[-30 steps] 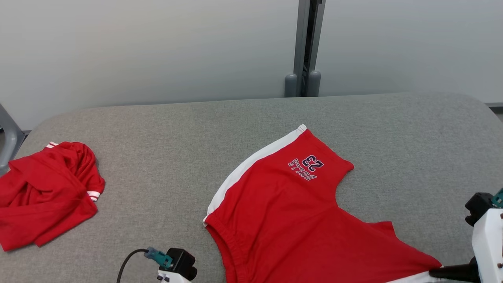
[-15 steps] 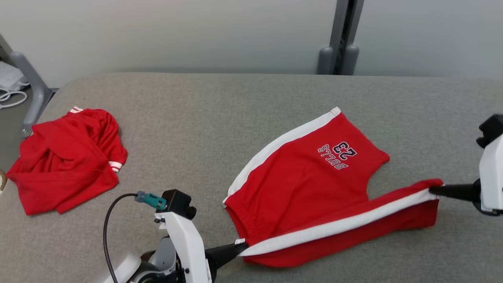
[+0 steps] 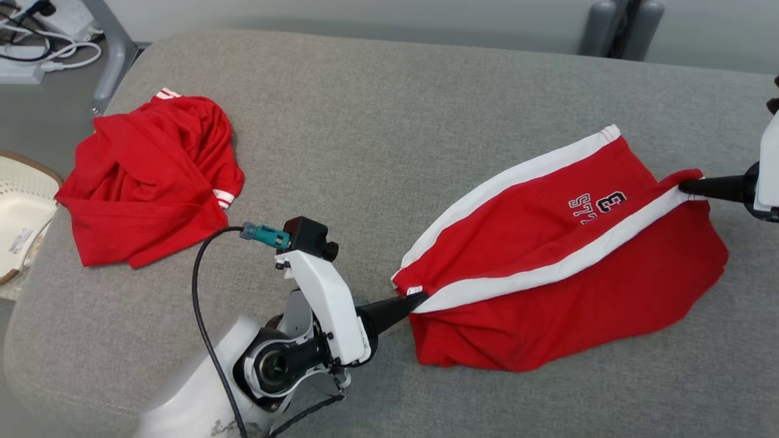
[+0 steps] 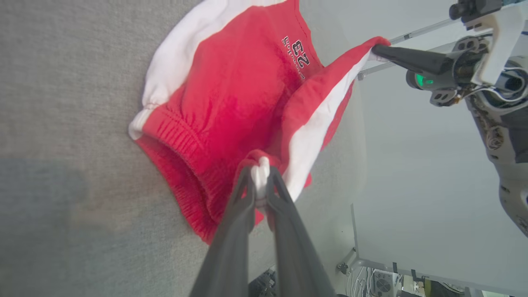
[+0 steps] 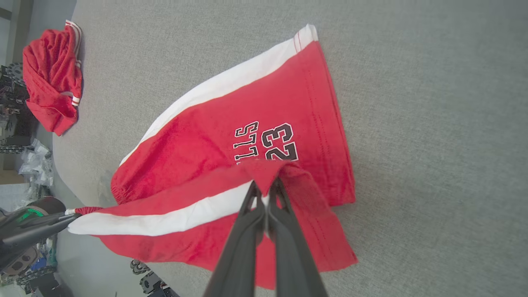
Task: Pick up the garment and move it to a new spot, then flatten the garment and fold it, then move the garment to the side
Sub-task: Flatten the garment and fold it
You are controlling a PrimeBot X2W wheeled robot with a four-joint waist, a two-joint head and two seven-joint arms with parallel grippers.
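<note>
The left jaws are pressed together on a bunch of cloth at the waistband corner of the red shorts, their long dark fingers nipping the end of a white side stripe where it meets the gathered elastic. The right jaws are likewise clamped tight, fingers pinching the hem end of that same stripe, so the stripe runs in a nearly straight line from one arm to the other. This held edge is raised, and the red leg below it drapes down to the grey counter in loose folds on the robot's side. Behind it the other leg lies flat on the counter, its own white stripe along the far edge, and the raised edge crosses part of the black, white-outlined print, leaving "LLS" and "23" readable in the right wrist view. The shorts sit right of centre on the counter, wholly between the two arms. The left arm's white wrist carries a teal connector with a black cable. Well apart, at the counter's far left, lies a crumpled red garment with white striped trim. Beyond that edge stands a white perforated basket.
</note>
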